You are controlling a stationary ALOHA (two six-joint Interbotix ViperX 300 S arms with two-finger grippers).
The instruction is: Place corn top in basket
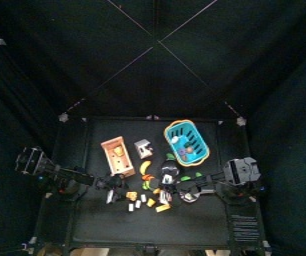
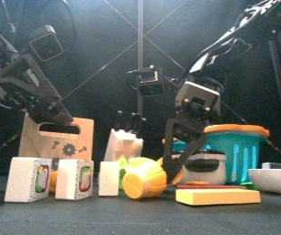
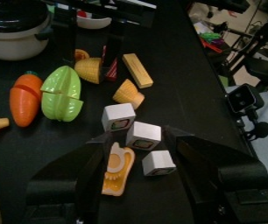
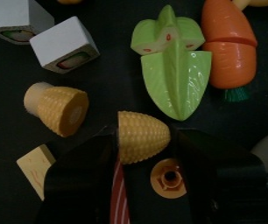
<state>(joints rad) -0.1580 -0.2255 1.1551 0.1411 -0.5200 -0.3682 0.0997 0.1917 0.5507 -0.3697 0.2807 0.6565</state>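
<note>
The corn top [image 4: 143, 136], a tapering yellow cob piece, lies between my right gripper's [image 4: 144, 147] jaws, which touch both its sides. A second corn piece [image 4: 57, 109] with a cut face lies beside it; in the front view a yellow corn piece [image 2: 140, 179] lies on the table by the right gripper [image 2: 180, 163]. The turquoise basket [image 1: 187, 142] stands at the back right, behind the right arm, and shows in the front view [image 2: 235, 151]. My left gripper [image 3: 134, 166] is open low over small white cubes [image 3: 144, 134].
A green star fruit, cut in two, and a carrot [image 4: 230, 44] lie just beyond the corn. An orange tray [image 1: 117, 153] sits at the back left. A black-and-white pot [image 2: 205, 163] stands before the basket. A white bowl [image 2: 275, 179] is at the far right.
</note>
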